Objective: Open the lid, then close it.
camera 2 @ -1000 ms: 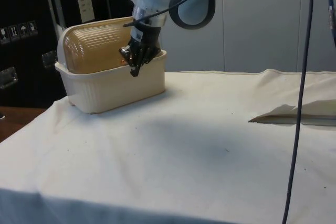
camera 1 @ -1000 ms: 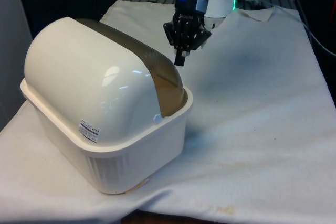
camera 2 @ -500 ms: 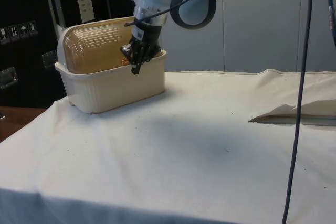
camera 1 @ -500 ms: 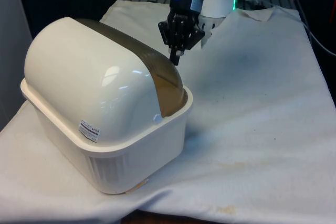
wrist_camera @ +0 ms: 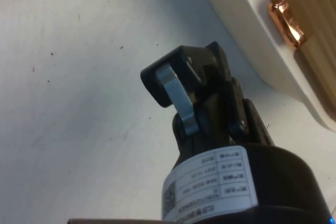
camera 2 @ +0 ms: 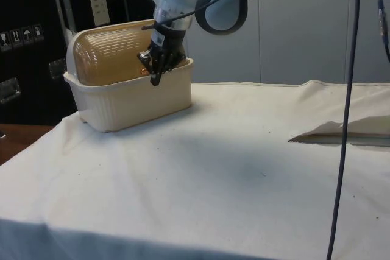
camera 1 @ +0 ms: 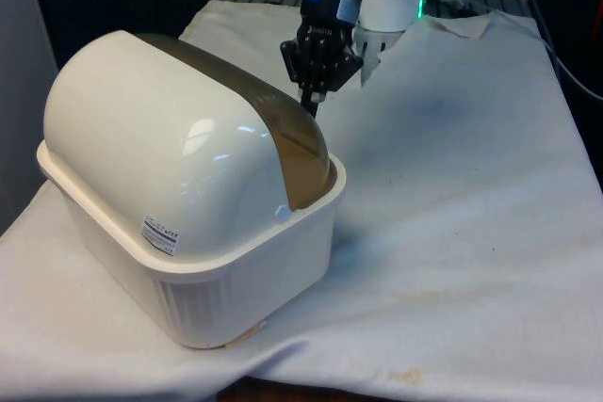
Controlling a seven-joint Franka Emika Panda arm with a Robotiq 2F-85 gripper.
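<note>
A: Where is the bread box [camera 1: 188, 204]?

B: On the tabletop [camera 1: 452, 214], at the corner nearest the front view's left, a cream tub with a domed top. Its translucent brown lid [camera 2: 113, 56] is down, closing the box.

A: And the tool [camera 1: 311, 105]?

B: It hangs well above the cloth beside the box's lidded side, tips pointing down, close to the rim without touching it. In the side view the tool [camera 2: 155, 77] sits in front of the lid's lower edge.

A: Is it holding anything?

B: No. Its fingers [wrist_camera: 176, 90] are pressed together with nothing between them. A small copper handle [wrist_camera: 286, 22] on the lid lies nearby, untouched.
</note>
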